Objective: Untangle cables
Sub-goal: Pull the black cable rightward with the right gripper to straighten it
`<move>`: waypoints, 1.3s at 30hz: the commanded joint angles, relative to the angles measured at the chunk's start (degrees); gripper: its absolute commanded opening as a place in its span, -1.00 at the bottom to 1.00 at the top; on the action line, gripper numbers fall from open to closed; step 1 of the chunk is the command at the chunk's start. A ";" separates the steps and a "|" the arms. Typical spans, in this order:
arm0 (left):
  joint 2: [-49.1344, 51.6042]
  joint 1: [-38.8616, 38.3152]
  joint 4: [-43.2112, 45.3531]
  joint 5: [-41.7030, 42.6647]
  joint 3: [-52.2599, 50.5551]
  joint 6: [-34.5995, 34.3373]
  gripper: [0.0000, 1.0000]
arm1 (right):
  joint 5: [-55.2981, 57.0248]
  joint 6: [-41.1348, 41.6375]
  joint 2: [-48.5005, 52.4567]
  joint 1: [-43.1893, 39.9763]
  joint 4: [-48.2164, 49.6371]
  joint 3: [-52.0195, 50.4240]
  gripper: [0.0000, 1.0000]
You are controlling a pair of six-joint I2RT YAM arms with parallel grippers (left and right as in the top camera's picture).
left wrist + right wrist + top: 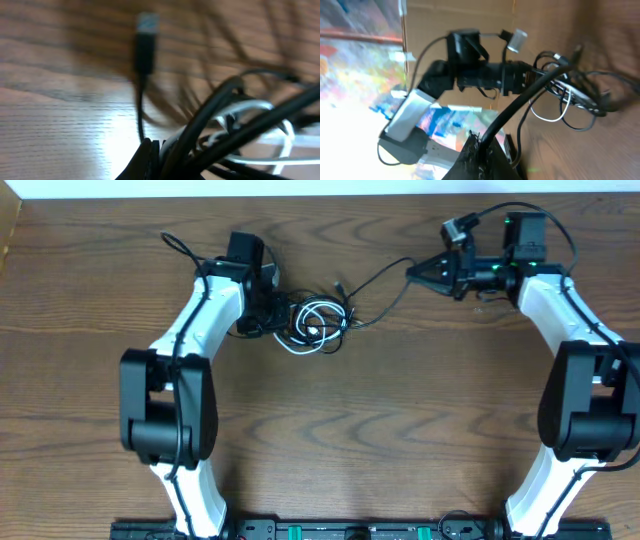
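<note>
Both grippers clenched: the left gripper (271,308) pinches the black-and-white tangle (318,318) right at its fingertips, while the right gripper (414,272), farther off, grips one black cable (520,102) running straight ahead from its jaws into that knot.

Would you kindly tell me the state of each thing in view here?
white cable, looped, tangled among the black ones.
black cables, bunched in a tangle, one strand stretched to the right tool.
left tool, shut on the black cables at the tangle.
right tool, shut on a black cable.
</note>
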 commanded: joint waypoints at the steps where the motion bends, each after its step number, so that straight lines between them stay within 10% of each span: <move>1: 2.38 0.26 -0.28 -5.09 0.35 -2.71 -0.85 | -1.84 0.76 0.28 -4.70 0.13 0.63 -0.98; 20: 3.45 0.26 -0.35 -5.09 0.35 -2.69 -0.85 | 2.54 0.74 0.28 -27.50 0.13 0.61 -0.98; 39: 3.45 0.26 -0.35 -5.11 0.35 -2.64 -0.85 | 48.68 -1.31 0.28 -32.83 -17.38 0.63 -0.98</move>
